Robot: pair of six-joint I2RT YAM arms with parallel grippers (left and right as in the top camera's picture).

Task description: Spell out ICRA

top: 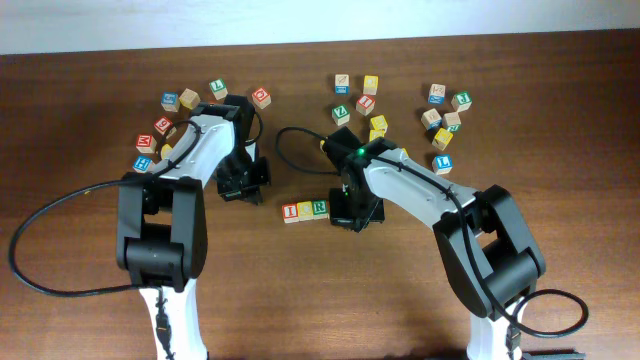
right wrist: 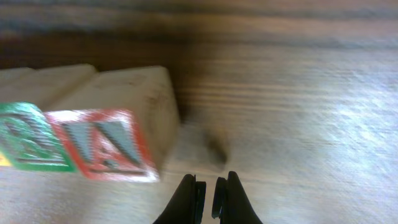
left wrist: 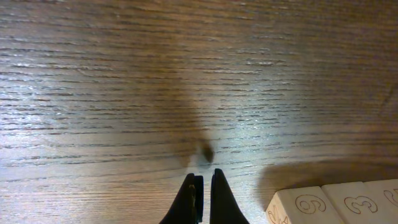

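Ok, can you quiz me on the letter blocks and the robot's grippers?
1. True or false: the right gripper is holding the red A cube.
2. What colour is the cube right next to the red A cube? a) green b) blue c) purple
3. How many grippers are shut?
Key: 1 false, it is shut on nothing, beside the cube. 2 a, the green R cube. 3 two, the left gripper is shut as well.
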